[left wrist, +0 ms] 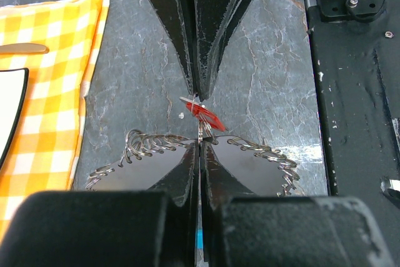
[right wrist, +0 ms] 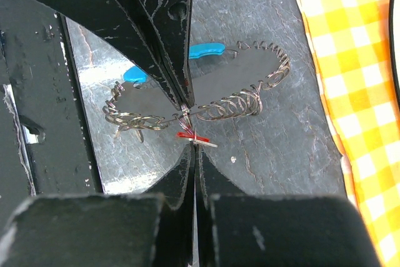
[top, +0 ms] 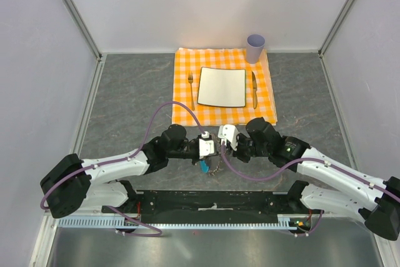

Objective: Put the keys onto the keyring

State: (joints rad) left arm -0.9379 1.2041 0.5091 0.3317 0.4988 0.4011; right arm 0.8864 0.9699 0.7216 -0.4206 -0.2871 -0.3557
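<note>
Both grippers meet tip to tip well above the grey table, near its front edge. My left gripper (top: 212,150) (left wrist: 200,143) is shut on the keyring (left wrist: 148,144) (right wrist: 239,105), a silvery coiled loop that spreads to both sides of its tips. The ring's blue tab (right wrist: 206,49) (top: 204,168) hangs behind the left fingers. My right gripper (top: 221,148) (right wrist: 196,146) is shut on the key (right wrist: 187,134) (left wrist: 205,115). The key is tiny, with a red head and a thin metal blade. It sits right against the ring's wire, between the two pairs of tips.
A yellow checked cloth (top: 269,107) lies farther back with a white square plate (top: 222,87), a fork (top: 191,89), a knife (top: 254,89) and a lilac cup (top: 255,47). The black base rail (top: 215,203) runs along the table's front edge. White walls close in the sides.
</note>
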